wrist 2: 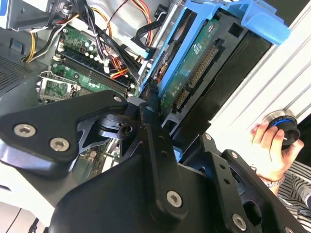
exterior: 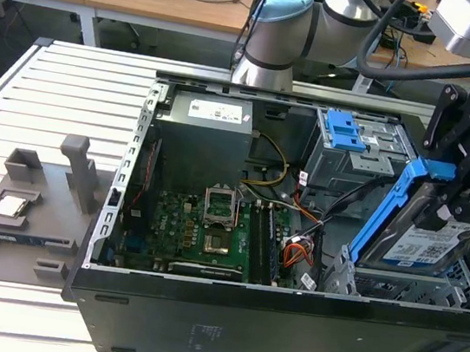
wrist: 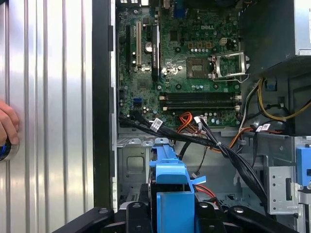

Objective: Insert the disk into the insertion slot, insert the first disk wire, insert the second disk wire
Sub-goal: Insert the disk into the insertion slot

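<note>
While the motherboard (exterior: 201, 232) lies bare in the case (exterior: 196, 328), the first step is in hand — toward the bench (exterior: 63, 91) edge on the exterior view's right, the tool (exterior: 459, 192), clenched on the disk (exterior: 423, 242), holds it tilted over the insertion slot (exterior: 345, 277); seating likely calls for squaring it, then sliding.

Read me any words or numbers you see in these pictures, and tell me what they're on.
Nothing I can quote reliably:
disk label: print too small.
power supply sticker: too small.
motherboard: markings too small.
end effector casing: white brand lettering, left unquoted.
</note>
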